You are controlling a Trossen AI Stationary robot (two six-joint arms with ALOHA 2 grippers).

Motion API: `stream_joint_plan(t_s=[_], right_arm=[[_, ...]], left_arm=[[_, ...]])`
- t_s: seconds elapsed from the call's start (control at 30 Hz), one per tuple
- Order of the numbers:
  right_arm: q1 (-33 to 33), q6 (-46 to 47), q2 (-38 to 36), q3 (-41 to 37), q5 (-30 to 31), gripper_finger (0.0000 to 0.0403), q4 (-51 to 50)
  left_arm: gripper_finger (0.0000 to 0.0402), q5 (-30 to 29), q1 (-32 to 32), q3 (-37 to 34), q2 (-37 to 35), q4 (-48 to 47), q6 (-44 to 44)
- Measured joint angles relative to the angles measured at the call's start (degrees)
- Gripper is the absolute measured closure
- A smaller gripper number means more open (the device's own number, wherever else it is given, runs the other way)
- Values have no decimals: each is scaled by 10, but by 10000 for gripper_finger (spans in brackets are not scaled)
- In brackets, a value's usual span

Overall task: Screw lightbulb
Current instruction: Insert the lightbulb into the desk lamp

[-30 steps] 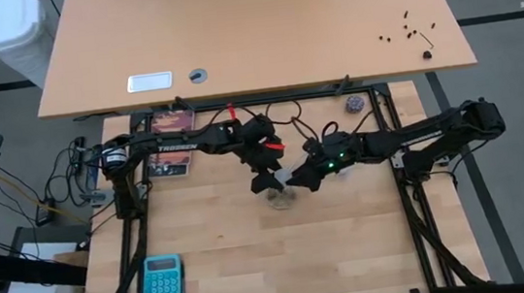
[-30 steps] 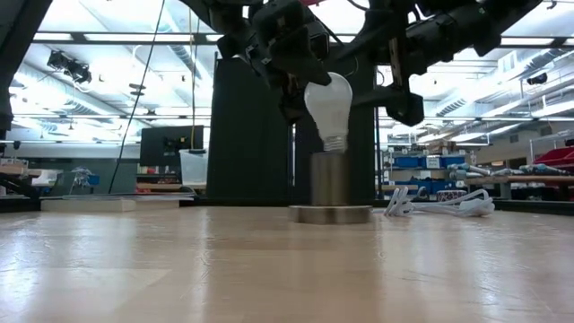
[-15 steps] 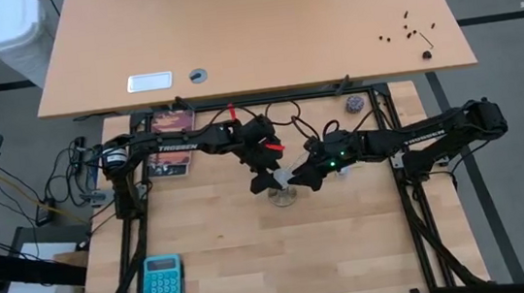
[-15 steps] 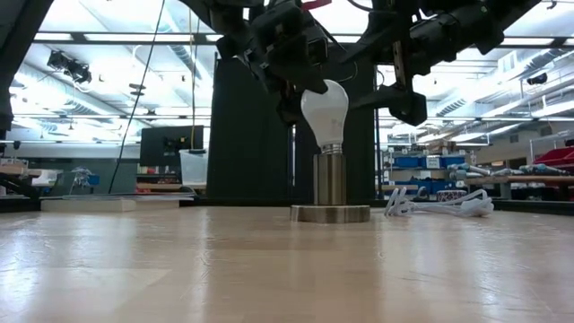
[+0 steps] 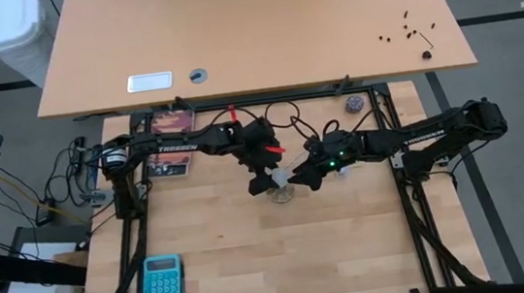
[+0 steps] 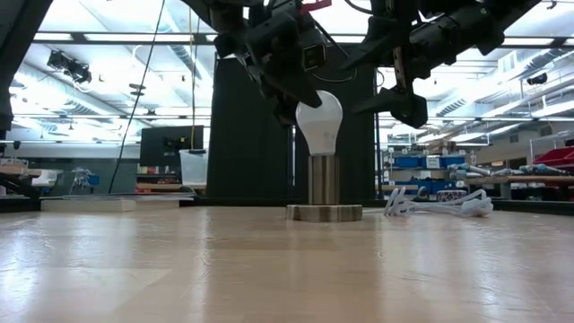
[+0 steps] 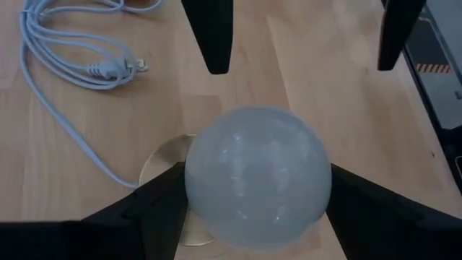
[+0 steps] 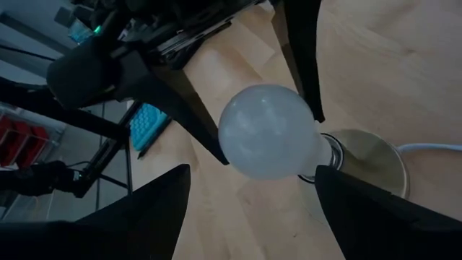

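The white lightbulb [image 6: 318, 121] stands upright over the round metallic socket [image 6: 324, 182], and its screw base is hidden inside the socket's cylinder. My left gripper [image 5: 270, 177] is shut on the bulb's glass and comes down at it on a slant. My right gripper [image 7: 303, 66] hovers open just to the bulb's right, with one finger on either side of the line to the bulb and both clear of it. The socket's disc foot [image 6: 325, 213] rests flat on the wooden table. My left gripper pinches the lightbulb's glass globe at its widest part [image 7: 198, 195] between its two fingers [image 7: 144, 209], one on each side. The fingers slant down from the table's far left side. The bulb stands upright with its lower end in the socket.
The socket's white cord [image 6: 439, 205] lies coiled on the table to the right of the socket. A teal calculator [image 5: 162, 282] sits near the front left corner. A small purplish ball [image 5: 353, 104] rests at the far right. A second desk [image 5: 250, 31] stands beyond the table.
My left gripper has tipped and rolled in place. The lightbulb has gone from tilted above the socket, with its screw base showing, to upright and lower, with the base sunk into the socket. The socket has slid slightly toward the table's left.
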Motion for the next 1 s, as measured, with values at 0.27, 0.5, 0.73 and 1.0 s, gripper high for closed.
stream_joint_plan(t_s=[0.27,0.5,0.73,1.0], right_arm=[[0,-8,1,0,5,95,0],[0,-10,1,0,7,95,0],[0,-9,1,0,7,95,0],[0,-8,1,-1,8,95,-1]], left_arm=[[105,-60,1,1,-1,6,-3],[98,-65,2,1,-1,10,-16],[40,-116,9,16,-1,4,-11],[21,-141,18,42,-1,-6,2]])
